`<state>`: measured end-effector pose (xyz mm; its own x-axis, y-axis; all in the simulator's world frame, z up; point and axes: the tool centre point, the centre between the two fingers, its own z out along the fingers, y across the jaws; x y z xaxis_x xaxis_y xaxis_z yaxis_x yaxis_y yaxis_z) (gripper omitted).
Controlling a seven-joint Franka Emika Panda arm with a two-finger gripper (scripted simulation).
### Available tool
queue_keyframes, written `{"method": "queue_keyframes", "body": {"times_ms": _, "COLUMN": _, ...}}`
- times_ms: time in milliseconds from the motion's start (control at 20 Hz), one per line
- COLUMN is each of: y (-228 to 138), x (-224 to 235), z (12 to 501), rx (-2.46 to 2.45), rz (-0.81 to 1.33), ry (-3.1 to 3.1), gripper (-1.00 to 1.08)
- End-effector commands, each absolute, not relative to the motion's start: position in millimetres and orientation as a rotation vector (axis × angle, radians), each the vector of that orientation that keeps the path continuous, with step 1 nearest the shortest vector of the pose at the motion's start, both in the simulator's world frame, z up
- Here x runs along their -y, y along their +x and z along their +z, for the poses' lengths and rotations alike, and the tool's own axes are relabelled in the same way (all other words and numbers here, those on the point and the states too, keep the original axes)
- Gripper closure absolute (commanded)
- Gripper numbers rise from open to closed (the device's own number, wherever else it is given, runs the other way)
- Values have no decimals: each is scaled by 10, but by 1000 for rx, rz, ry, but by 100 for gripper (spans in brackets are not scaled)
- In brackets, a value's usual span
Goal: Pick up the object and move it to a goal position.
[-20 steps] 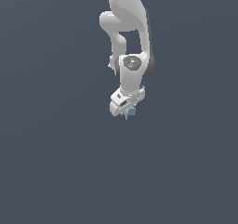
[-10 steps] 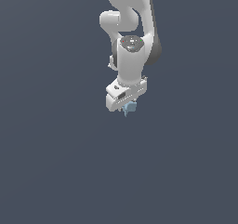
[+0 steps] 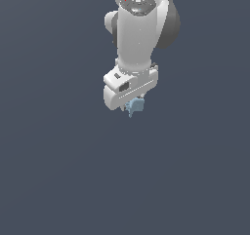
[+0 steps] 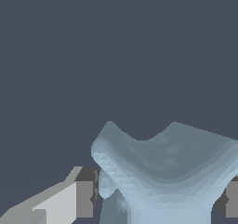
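The object (image 3: pixel 135 105) is a small pale-blue, irregular blocky piece that sticks out just below the white gripper head (image 3: pixel 129 87) in the exterior view. My gripper (image 3: pixel 133 107) is shut on it, and the fingers are mostly hidden behind the head. In the wrist view the object (image 4: pixel 167 172) fills the space between the two fingers (image 4: pixel 83 197), which press on it from both sides. It hangs free above the grey ground.
The white arm (image 3: pixel 139 29) rises from the gripper to the upper edge of the exterior view. All around is a plain dark grey-blue surface (image 3: pixel 58 170) with nothing else on it.
The arm has lifted, carrying the object up with it. The wrist has swung more upright over the gripper. The grip on the object has stayed the same.
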<state>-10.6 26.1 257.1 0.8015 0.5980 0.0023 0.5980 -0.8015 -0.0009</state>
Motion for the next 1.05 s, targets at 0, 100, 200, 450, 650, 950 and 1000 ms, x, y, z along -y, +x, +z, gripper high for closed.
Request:
{"method": "queue_keyframes", "body": {"times_ms": 0, "y": -12, "x": -233, "z": 2793, "rx": 989, "rz": -1, "ry": -2980, "gripper": 108}}
{"method": "queue_keyframes", "body": {"times_ms": 100, "y": 57, "x": -214, "z": 2943, "rx": 989, "rz": -1, "ry": -2980, "gripper": 108}}
{"method": "queue_keyframes", "body": {"times_ms": 200, "y": 118, "x": -198, "z": 3072, "rx": 989, "rz": -1, "ry": -2981, "gripper": 108}}
{"method": "queue_keyframes", "body": {"times_ms": 450, "y": 235, "x": -168, "z": 3309, "rx": 989, "rz": -1, "ry": -2981, "gripper": 108}}
{"method": "queue_keyframes", "body": {"times_ms": 650, "y": 295, "x": -153, "z": 3424, "rx": 989, "rz": 0, "ry": -2982, "gripper": 108}}
{"method": "queue_keyframes", "body": {"times_ms": 950, "y": 334, "x": -145, "z": 3495, "rx": 988, "rz": 0, "ry": -2982, "gripper": 108}}
{"method": "queue_keyframes", "body": {"times_ms": 1000, "y": 335, "x": -145, "z": 3496, "rx": 988, "rz": 0, "ry": -2982, "gripper": 108}}
